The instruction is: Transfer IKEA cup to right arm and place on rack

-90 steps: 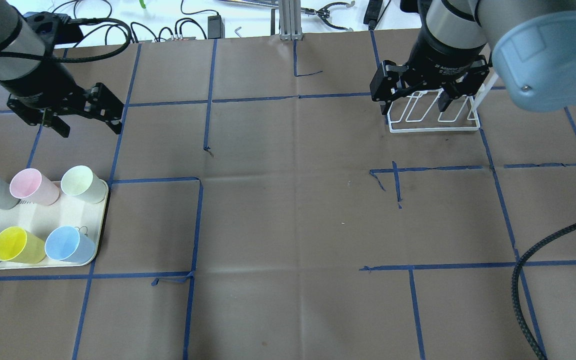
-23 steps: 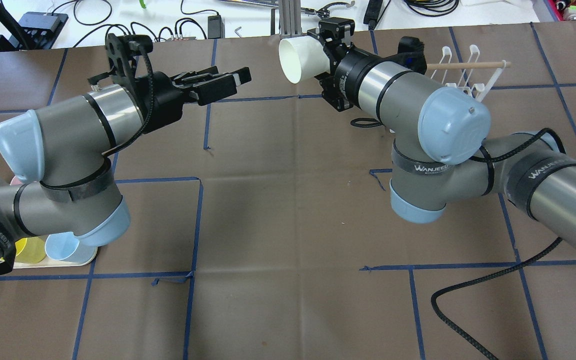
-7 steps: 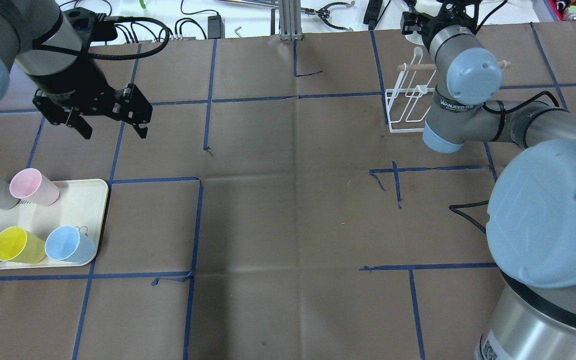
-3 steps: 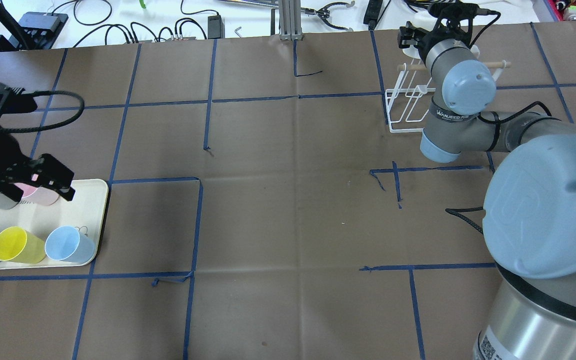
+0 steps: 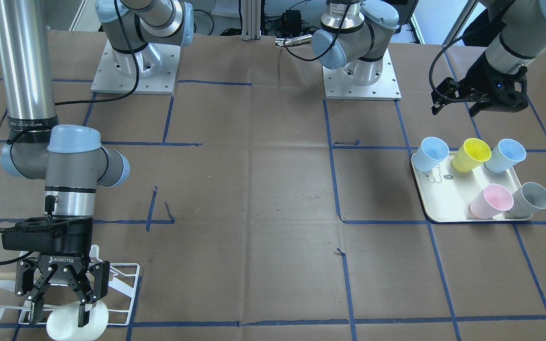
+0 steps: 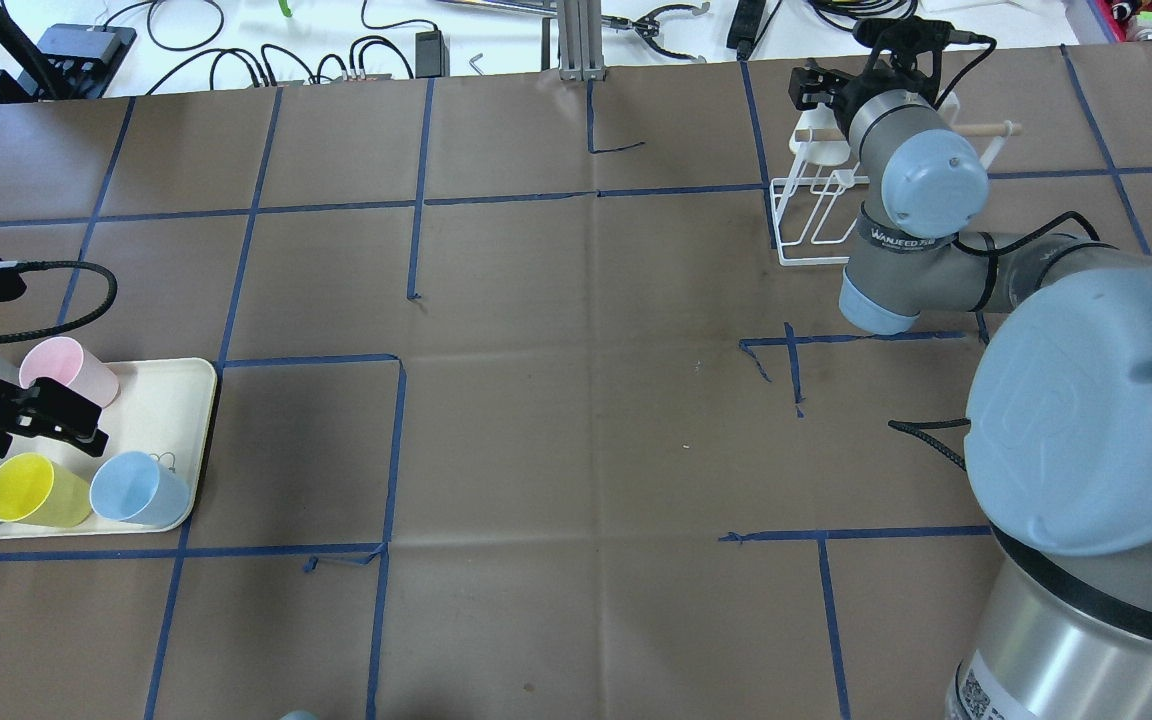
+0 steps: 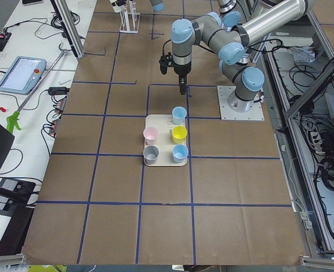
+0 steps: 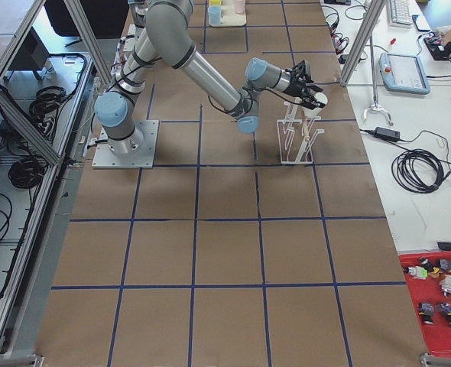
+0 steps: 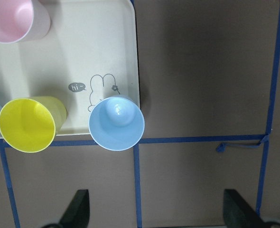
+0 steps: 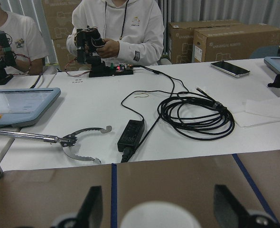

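The right gripper (image 5: 59, 315), marked ROBOTIQ, stands open around the white cup (image 5: 77, 327) at the rack (image 5: 133, 289), and the cup seems to sit on a prong. The left gripper (image 9: 159, 211) hangs open above the tray (image 9: 97, 47), which is printed "hi~" beside a rabbit outline.

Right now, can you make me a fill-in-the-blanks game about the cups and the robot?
1. The tray holds ___ cups.
2. The cup at the rack is coloured ___.
3. Between one blue cup and the other blue cup stands the ___ one.
4. The right gripper straddles the cup at the rack with its jaws ___.

Missing words: five; white; yellow; open.
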`<action>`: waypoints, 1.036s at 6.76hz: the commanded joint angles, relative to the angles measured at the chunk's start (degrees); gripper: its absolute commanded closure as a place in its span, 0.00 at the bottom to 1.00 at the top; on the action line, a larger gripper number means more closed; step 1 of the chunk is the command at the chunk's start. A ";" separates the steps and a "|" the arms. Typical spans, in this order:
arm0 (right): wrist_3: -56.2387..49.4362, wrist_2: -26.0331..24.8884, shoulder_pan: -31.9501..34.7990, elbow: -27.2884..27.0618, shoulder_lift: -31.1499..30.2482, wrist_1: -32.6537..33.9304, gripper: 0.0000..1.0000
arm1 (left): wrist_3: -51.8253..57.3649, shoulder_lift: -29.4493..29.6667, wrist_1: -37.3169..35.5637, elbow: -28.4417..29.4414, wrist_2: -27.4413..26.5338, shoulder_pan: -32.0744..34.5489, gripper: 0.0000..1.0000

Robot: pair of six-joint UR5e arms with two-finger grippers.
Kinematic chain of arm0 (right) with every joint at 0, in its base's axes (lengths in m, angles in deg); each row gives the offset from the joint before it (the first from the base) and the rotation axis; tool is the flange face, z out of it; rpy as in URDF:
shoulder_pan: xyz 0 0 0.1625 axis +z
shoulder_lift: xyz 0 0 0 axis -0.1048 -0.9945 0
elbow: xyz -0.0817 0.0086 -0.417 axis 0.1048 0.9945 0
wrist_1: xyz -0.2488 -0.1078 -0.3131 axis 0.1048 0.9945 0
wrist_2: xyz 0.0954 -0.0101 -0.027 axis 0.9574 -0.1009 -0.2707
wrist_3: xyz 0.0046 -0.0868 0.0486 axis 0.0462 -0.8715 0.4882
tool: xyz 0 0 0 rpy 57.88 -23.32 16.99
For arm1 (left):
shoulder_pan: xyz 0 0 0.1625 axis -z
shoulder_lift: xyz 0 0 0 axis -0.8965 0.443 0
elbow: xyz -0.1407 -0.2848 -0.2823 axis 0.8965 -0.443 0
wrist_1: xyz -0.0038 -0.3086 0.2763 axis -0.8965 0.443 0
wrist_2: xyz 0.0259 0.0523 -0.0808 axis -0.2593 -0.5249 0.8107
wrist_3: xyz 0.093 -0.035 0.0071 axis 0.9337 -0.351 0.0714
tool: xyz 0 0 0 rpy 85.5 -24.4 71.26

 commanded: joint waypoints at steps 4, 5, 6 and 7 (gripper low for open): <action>2.09 0.69 0.35 0.01 -4.12 -0.28 0.00 | -0.38 6.56 -20.08 -13.73 0.70 -0.10 0.01; 4.02 0.61 0.70 -0.78 -7.20 -0.55 0.00 | -0.21 7.62 -22.00 -14.44 0.27 -0.10 0.01; 4.22 0.78 1.14 -2.88 -11.05 -0.64 0.00 | -0.20 8.67 -22.37 -14.44 0.18 -0.10 0.01; 4.22 0.87 1.40 -5.07 -14.75 -0.64 0.00 | 0.06 9.64 -22.37 -14.36 -0.08 -0.19 0.04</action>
